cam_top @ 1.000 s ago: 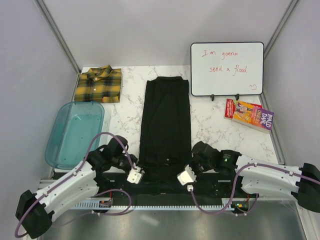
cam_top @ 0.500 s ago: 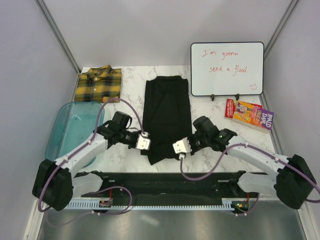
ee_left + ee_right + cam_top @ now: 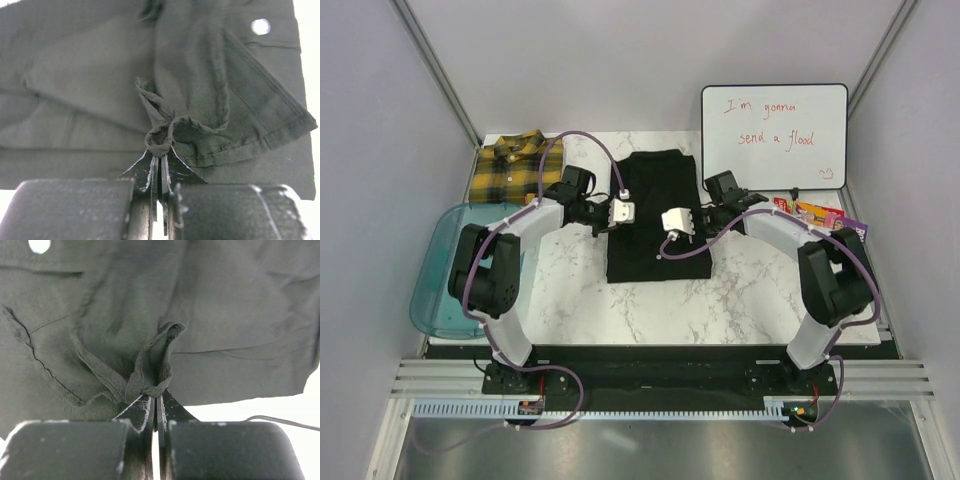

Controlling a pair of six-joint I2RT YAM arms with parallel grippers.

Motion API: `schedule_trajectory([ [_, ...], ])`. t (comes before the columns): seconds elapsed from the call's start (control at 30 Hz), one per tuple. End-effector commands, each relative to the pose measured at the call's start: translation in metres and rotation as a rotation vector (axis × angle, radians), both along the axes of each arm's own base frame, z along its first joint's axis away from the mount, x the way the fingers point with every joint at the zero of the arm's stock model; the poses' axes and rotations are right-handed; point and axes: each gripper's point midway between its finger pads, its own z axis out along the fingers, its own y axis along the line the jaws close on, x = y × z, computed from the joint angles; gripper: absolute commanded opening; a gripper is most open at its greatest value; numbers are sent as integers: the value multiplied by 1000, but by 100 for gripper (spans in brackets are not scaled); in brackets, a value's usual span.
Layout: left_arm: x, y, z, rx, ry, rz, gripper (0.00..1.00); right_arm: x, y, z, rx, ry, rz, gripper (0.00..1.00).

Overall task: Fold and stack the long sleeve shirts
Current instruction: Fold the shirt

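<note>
left end effector (image 3: pixel 159 152) clamped on black shirt (image 3: pixel 655 255) hem | right end effector (image 3: pixel 156 395) likewise | hem held toward 12 o'clock to halve it

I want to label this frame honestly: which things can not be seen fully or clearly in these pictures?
- book, top view: the right arm covers most of it; title unreadable.
- blue tub, top view: the left arm covers its right side.
- black shirt, both wrist views: the frame edges cut it off; bunched cloth hides how many layers are pinched.
- whiteboard, top view: its corner drawing is too small to tell.
</note>
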Motion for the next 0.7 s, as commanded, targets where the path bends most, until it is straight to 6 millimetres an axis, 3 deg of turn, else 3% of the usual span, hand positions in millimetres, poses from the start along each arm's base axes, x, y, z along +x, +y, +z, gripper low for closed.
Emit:
schedule_trajectory([
  [0.0,45,6,-7,-6,58,117,2,31,10,-3,46,-23,-8,0],
  [0.13,54,8,-16,3,73,136,2,59,5,2,91,-17,-87,0],
  [0.33,64,9,0,-25,58,157,2,67,3,7,105,-33,-100,0],
  [0.47,74,10,-7,-5,72,188,2,71,3,-1,103,-26,-122,0],
  [0.53,77,11,-17,12,93,202,2,73,2,-7,98,-13,-132,5],
  [0.6,79,15,-24,33,111,222,6,79,0,-9,89,-2,-170,17],
  [0.67,84,18,-30,47,136,256,17,82,-3,-17,95,44,-243,28],
])
